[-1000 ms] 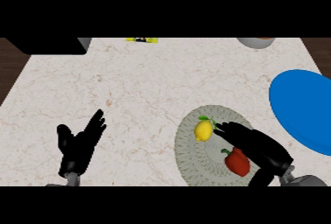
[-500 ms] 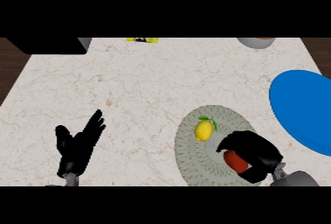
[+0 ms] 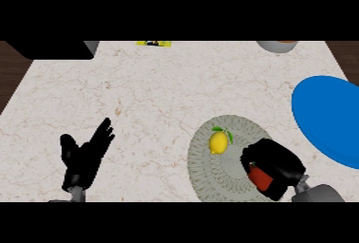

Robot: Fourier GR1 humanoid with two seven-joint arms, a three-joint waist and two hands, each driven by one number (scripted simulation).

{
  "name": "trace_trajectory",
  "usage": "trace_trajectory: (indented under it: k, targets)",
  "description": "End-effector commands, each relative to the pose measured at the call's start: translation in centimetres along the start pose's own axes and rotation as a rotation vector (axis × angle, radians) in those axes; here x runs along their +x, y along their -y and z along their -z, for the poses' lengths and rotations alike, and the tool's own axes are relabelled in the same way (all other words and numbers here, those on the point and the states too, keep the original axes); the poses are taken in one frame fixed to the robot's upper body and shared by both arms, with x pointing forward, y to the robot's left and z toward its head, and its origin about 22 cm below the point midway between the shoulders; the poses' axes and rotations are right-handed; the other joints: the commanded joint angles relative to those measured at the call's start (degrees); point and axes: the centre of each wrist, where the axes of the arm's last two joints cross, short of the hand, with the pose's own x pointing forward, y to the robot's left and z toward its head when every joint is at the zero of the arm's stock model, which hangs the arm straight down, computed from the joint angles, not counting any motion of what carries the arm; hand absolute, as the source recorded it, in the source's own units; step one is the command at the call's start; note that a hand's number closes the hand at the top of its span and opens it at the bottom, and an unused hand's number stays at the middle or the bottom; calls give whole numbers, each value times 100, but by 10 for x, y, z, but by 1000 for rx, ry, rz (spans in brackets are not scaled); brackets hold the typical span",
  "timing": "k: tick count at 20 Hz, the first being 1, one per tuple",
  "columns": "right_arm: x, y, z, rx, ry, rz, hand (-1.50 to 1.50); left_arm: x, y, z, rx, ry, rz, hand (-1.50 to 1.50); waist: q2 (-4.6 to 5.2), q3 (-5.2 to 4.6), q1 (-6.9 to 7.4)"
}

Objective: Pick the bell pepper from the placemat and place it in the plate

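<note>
Your right hand [image 3: 275, 166] has its fingers curled round the red bell pepper [image 3: 261, 177], on the placemat's [image 3: 210, 175] edge nearest the blue plate [image 3: 329, 118]. Lift straight before crossing to the plate; avoid the lemon [image 3: 219, 142]. Left hand [image 3: 84, 156] rests, fingers released.

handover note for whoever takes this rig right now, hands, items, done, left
Right hand: curled round the red bell pepper, low on the round grey placemat.
Left hand: open, resting at the lower left of the counter, holding nothing.
Lemon: lying on the placemat, left of the right hand.
Blue plate: at the right edge, bare where it shows.
Done: reach and grasp of the pepper.
Left: lift it, carry it right to the plate, set it down, release. Whether it is off the mat yet cannot be told.
</note>
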Motion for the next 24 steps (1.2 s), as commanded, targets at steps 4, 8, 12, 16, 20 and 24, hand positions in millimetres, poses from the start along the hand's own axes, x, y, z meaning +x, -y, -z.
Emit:
trace_trajectory:
  k: [4,8,12,16,20,24]
  targets:
    - [33,5,25,-385,-207,209,150,-12,4,1,27,-11,-16,0,-7,4,-122]
    - [19,7,26,-585,-700,351,150,-7,-5,-1,46,-1,-16,0,-13,-3,-299]
    - [30,54,38,-890,-872,296,150,-8,-1,0,26,-17,-10,0,-24,-8,-79]
    - [46,79,55,-1091,-1006,352,150,3,8,4,-4,2,5,0,-9,4,64]
    - [52,84,63,-1255,-1118,421,150,3,5,8,-8,3,5,0,10,6,47]
    - [49,68,58,-1348,-1181,441,150,-1,-1,9,-9,-15,9,0,13,8,-3]
